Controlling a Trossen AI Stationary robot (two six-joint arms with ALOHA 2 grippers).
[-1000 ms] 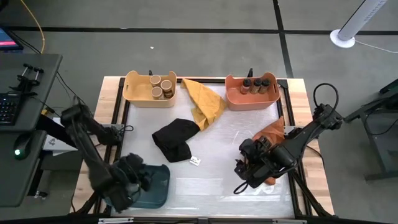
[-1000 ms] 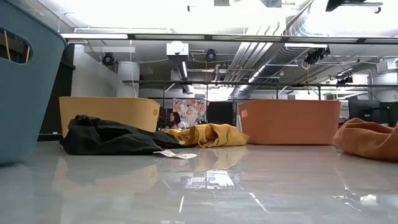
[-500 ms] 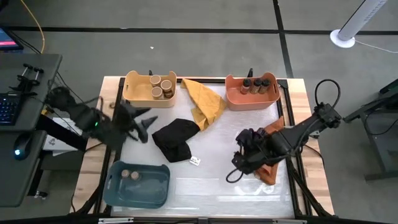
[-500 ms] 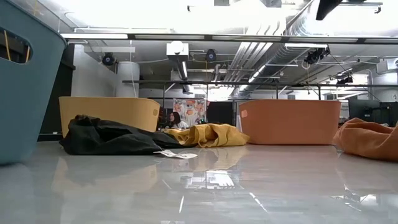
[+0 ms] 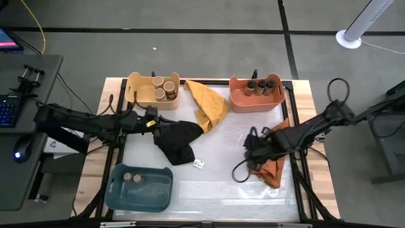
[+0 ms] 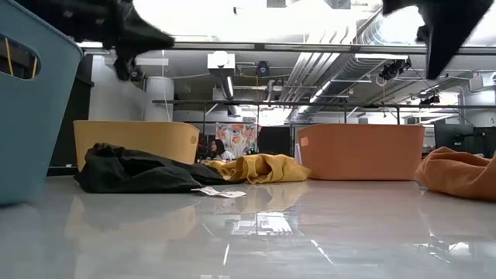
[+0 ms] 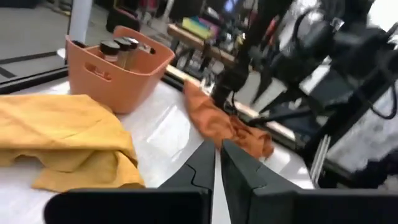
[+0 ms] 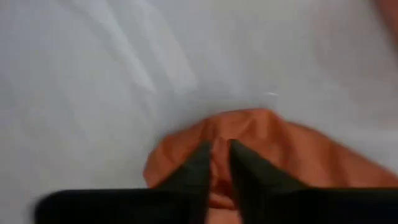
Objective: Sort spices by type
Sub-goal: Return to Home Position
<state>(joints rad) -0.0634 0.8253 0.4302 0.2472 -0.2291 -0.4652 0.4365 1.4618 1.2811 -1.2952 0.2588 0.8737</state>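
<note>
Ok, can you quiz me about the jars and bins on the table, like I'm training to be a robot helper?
1. How many spice jars stand in the blue bin?
2. True or false: the orange bin holds tan-topped jars.
3. Which cloth lies nearest the right gripper? A) yellow B) black C) orange

Key:
1. Two.
2. False: it holds black-topped jars.
3. C, the orange cloth.
</note>
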